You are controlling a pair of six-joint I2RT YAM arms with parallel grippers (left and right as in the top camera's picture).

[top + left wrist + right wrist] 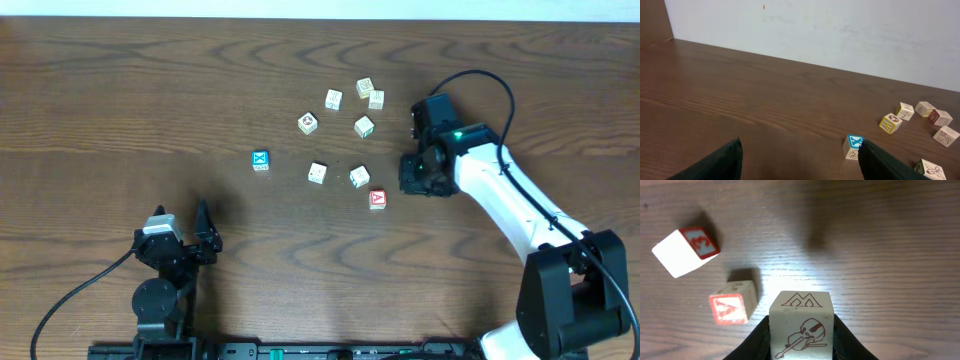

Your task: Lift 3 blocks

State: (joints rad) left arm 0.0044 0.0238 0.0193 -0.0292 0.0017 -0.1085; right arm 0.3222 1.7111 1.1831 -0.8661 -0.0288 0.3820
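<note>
Jaws of the right gripper (801, 330) clamp one cream block (801, 312), seemingly lifted, while those of the left gripper (799, 150) gape empty; the red A block (732, 307) beside them is not yet lifted.

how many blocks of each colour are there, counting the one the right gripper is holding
blue-topped block: 1
red-topped block: 1
loose cream or pale blocks: 7
cream block in the right gripper: 1
total: 10

White right arm (503, 192), black cable (481, 72)
</note>
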